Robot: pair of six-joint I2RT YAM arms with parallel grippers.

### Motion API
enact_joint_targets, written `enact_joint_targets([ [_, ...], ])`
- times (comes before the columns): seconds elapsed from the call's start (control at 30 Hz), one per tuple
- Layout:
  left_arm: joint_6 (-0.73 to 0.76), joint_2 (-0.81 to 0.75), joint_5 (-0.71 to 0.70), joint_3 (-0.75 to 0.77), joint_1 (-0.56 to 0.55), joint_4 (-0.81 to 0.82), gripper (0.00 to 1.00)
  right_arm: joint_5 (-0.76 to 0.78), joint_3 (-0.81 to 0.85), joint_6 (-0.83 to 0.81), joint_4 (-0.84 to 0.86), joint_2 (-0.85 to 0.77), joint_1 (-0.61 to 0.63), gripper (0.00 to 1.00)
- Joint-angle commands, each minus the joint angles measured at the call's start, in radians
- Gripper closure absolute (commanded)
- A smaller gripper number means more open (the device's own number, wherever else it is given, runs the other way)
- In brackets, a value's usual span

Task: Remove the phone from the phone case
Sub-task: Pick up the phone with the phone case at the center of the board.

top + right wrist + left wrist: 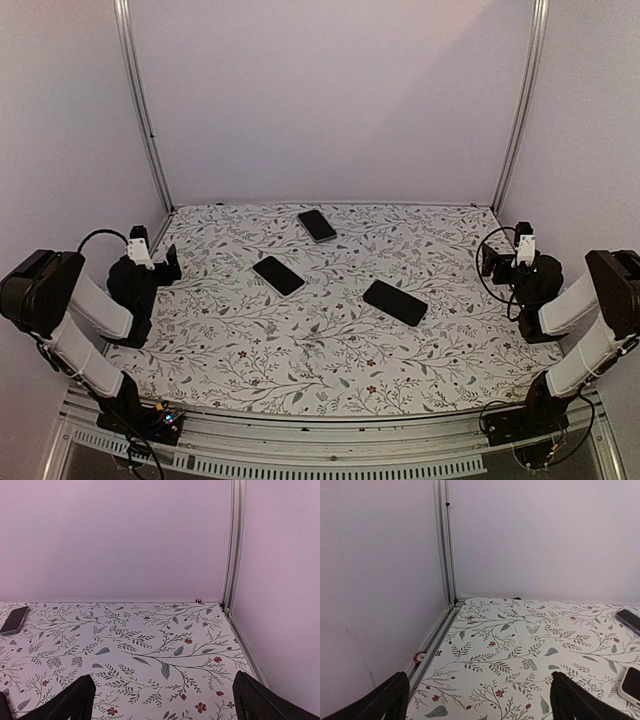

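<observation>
Three dark phones lie flat on the floral table. One lies at the back (317,225), one in the middle (278,275), one right of centre (394,302). In the left wrist view the middle phone (632,685) shows a pale rim, like a case, and the back phone (628,620) lies beyond it. The back phone also shows in the right wrist view (14,620). My left gripper (165,262) is open and empty at the table's left edge, fingers (380,702) wide apart. My right gripper (490,262) is open and empty at the right edge, fingers (260,700) wide apart.
Pale walls enclose the table on three sides, with aluminium posts in the back corners (140,100) (520,100). A metal rail (432,640) runs along the left edge with a small red object (420,657) beside it.
</observation>
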Motion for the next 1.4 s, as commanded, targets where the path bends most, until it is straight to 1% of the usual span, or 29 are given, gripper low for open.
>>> enact_joint_targets([
  [0.0, 0.006, 0.006, 0.007, 0.01, 0.009, 0.015, 0.01, -0.015, 0.005, -0.009, 0.023, 0.007, -0.004, 0.01],
  [1.0, 0.006, 0.004, 0.006, 0.01, 0.009, 0.015, 0.01, -0.011, 0.002, -0.01, 0.023, 0.007, -0.003, 0.01],
  [1.07, 0.006, -0.004, -0.038, 0.009, -0.002, 0.025, 0.01, 0.029, 0.002, -0.002, 0.018, 0.001, -0.003, 0.01],
  [1.1, 0.01, -0.028, -0.067, 0.02, -0.017, -0.007, 0.01, 0.035, 0.003, 0.007, -0.001, -0.013, -0.001, 0.01],
  [1.13, 0.025, -0.067, -0.077, 0.05, -0.034, -0.084, 0.01, 0.055, 0.009, 0.005, -0.032, -0.03, 0.009, 0.01],
  [1.2, 0.069, -0.142, -0.094, 0.124, -0.078, -0.268, 0.01, 0.129, 0.028, -0.028, -0.09, -0.077, 0.074, 0.01],
  [1.23, 0.066, -0.176, -0.119, 0.162, -0.1, -0.388, 0.01, 0.159, 0.037, -0.056, -0.111, -0.093, 0.106, 0.01],
  [1.27, -0.004, -0.212, -0.122, 0.193, -0.111, -0.478, 0.01, 0.195, 0.053, -0.093, -0.141, -0.109, 0.138, 0.01],
  [1.3, -0.077, -0.253, -0.082, 0.219, -0.114, -0.559, 0.01, 0.233, 0.071, -0.115, -0.177, -0.121, 0.172, 0.01],
  [1.37, -0.176, -0.315, -0.039, 0.249, -0.134, -0.665, 0.01, 0.318, 0.118, -0.158, -0.256, -0.16, 0.234, 0.01],
])
